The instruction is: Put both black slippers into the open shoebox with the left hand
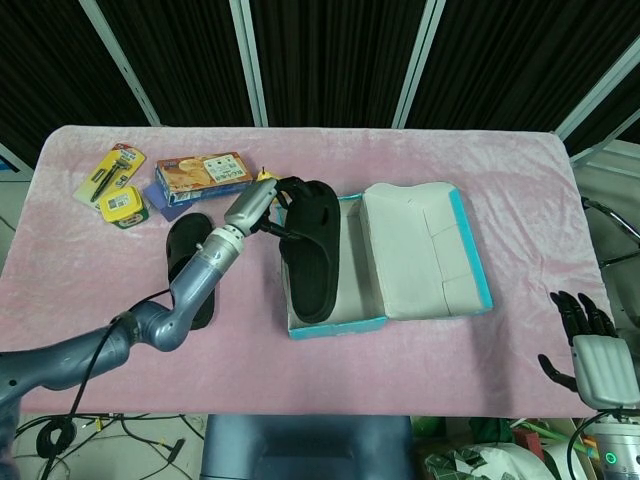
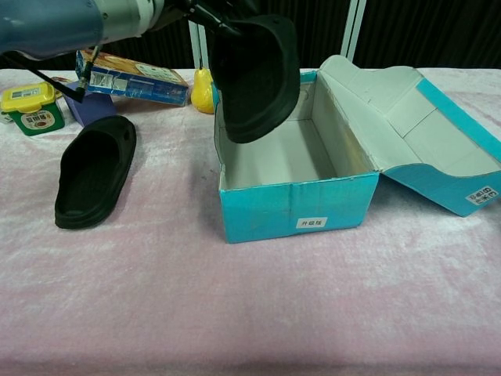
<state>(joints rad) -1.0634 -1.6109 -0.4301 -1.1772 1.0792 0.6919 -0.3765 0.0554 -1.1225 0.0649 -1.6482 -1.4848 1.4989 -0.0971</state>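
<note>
Gripping one black slipper (image 1: 311,250), the left hand (image 1: 262,207) holds it over the open shoebox (image 1: 330,324); second slipper (image 1: 187,262) lies to the left of that hand, on pink cloth; right hand (image 1: 592,350) idle, fingers spread.

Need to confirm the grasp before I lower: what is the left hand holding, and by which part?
The left hand holds one black slipper by its upper end near the strap, hanging over the shoebox. The right hand holds nothing.

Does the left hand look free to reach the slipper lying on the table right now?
Probably not yet: the left hand holds the other slipper over the shoebox. The table slipper itself lies uncovered.
</note>
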